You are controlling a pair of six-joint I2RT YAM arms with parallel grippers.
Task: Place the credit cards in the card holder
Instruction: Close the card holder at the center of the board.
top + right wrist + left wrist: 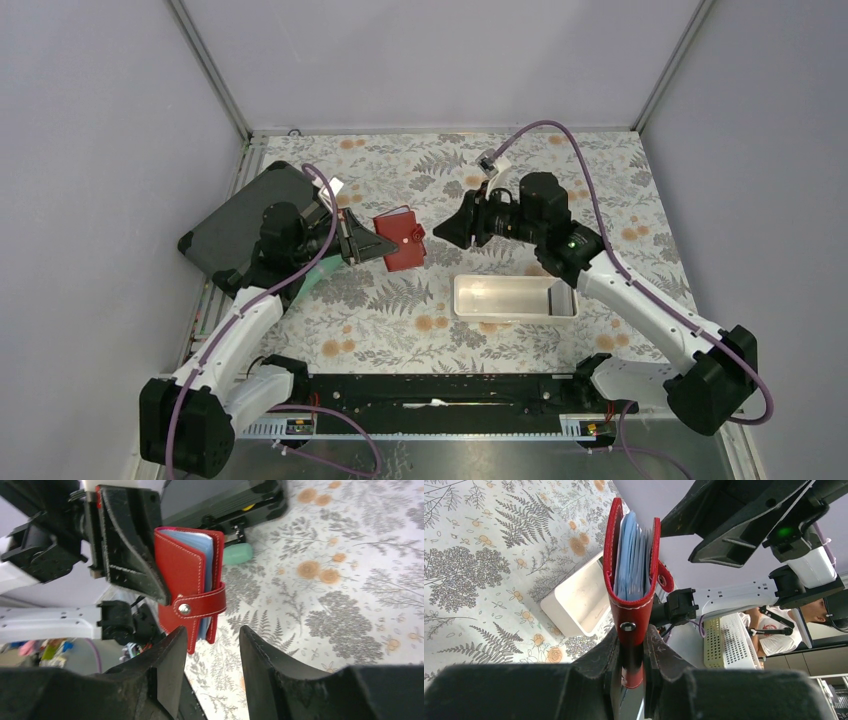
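Two fingers of the left gripper are clenched on the card holder, pinching the lower edge of the red wallet so that it stands on end with its open top facing away from the wrist camera. Between its red walls sits a packed row of light blue credit cards. No yellow-brown one shows among them from this angle.

From the right wrist, the strap wraps around the wallet's free edge and its metal snap is still undone. The right gripper faces that edge with its fingers parted and nothing between them, close to the wallet but apart from it.

In the overhead view the wallet hangs just left of the table's middle, above the floral cloth. The left gripper is at its 9 o'clock and the right gripper at its 3 o'clock. A white tray lies at about 4 o'clock of the wallet, and a dark grey case rests well out at 9 o'clock, behind the left arm.

No loose card shows in any view, so the loading looks finished or nearly so. What seems left is to fasten the snap, set the wallet down and let go.
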